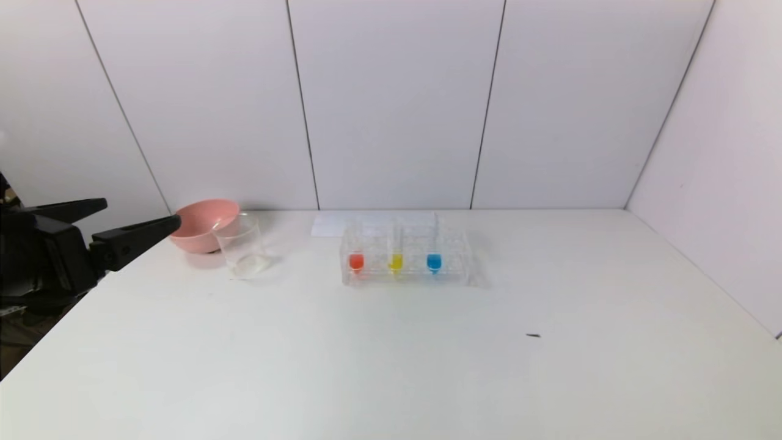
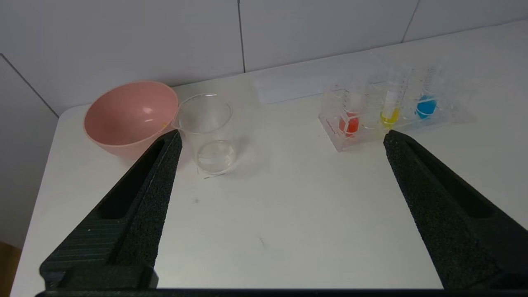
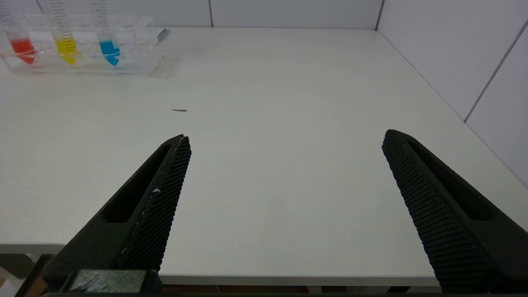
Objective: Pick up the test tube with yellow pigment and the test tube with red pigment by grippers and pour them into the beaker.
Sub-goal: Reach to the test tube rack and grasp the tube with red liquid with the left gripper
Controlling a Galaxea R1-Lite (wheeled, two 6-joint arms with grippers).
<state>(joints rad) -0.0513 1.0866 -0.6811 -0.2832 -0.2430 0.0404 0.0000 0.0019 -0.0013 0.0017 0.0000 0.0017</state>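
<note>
I find the test tube with red pigment (image 1: 356, 261) and the test tube with yellow pigment (image 1: 396, 261) standing upright in the clear rack (image 1: 452, 278), with a blue-liquid tube (image 1: 434, 262) beside the yellow one. All three are well apart from both sets of fingers. The beaker (image 1: 243, 247) stands just beside the pink bowl (image 1: 198, 223), to the left of the rack on the white table (image 1: 391, 366).

I note the left gripper (image 1: 143, 217) at the table's left edge, fingers spread wide, holding nothing and pointing toward the bowl and beaker. In the right wrist view, the right gripper (image 3: 284, 138) sits near the table's front edge, fingers likewise spread wide and empty, with the rack far ahead of it.
</note>
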